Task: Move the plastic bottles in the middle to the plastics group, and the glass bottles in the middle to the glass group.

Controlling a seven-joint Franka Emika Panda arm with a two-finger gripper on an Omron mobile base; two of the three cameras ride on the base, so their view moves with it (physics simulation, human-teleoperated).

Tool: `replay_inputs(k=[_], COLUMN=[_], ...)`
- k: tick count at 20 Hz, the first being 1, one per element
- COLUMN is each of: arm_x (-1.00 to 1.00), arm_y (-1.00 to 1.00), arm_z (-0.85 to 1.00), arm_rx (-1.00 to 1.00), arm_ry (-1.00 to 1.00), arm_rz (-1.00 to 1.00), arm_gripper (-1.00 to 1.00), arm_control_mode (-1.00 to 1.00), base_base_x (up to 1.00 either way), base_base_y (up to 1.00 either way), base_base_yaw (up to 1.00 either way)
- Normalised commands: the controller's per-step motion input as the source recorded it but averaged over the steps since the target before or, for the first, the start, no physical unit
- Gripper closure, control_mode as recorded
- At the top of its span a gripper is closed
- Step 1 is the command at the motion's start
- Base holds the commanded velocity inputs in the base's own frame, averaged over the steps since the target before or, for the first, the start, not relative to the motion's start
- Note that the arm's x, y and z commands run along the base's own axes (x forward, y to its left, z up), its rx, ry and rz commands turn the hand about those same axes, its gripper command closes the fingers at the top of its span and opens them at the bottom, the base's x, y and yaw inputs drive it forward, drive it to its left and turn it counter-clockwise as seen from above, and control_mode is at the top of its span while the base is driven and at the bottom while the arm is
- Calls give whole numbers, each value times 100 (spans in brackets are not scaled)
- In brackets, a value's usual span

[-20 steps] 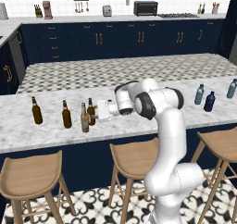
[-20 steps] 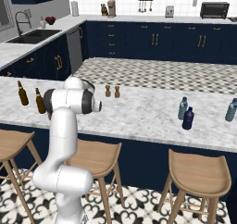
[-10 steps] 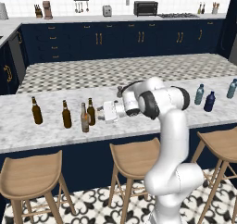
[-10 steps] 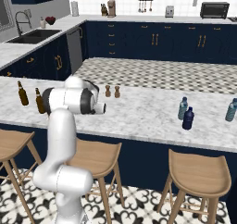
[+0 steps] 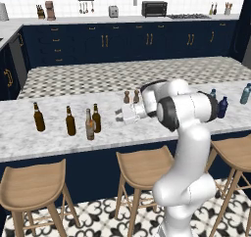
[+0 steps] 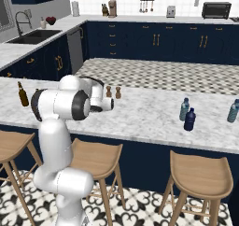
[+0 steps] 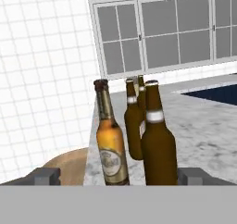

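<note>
Item 1. Gripper (image 5: 119,115): level above the counter (image 5: 44,145), aimed at the middle bottles, jaws spread wide with nothing between them. In the hand view both fingertips (image 7: 45,176) flank the bottles without touching. Against a second ago, the elbow sits further right and the hand a little back from the bottles.

Item 2. Amber bottle (image 5: 89,125): upright, grey label, second nearest the gripper (position unchanged).

Item 3. Dark brown bottle (image 5: 96,118): upright, just beside the amber bottle and slightly behind it; unchanged.

Item 4. Glass group (image 5: 70,121): two dark long-necked bottles, upright, further left along the counter and apart from each other. In the hand view they line up behind the middle pair.

Item 5. Shakers (image 5: 131,96): two small brown ones, side by side, behind the hand.

Item 6. Navy bottle (image 6: 190,119): upright at the counter's far right, just beside one of the teal bottles (image 6: 185,109); the second teal one stands further right. All unchanged.
</note>
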Motion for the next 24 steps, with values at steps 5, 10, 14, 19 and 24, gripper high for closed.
replay_inputs(k=[5,10,14,19,24], arm_x=[-52,-56,-57,-55,-61], arm_y=[-49,-54,-38,-21,-16], arm_z=[61,57,32,15,3], arm_rx=[-14,-18,-24,-32,-33], arm_ry=[6,12,15,15,19], arm_rz=[-9,-19,-35,-45,-43], arm_gripper=[-100,-100,-100,-100,-100], arm_control_mode=[-100,-100,-100,-100,-100], base_base_x=[0,0,0,0,0], base_base_y=[0,0,0,0,0], base_base_yaw=[0,0,0,0,0])
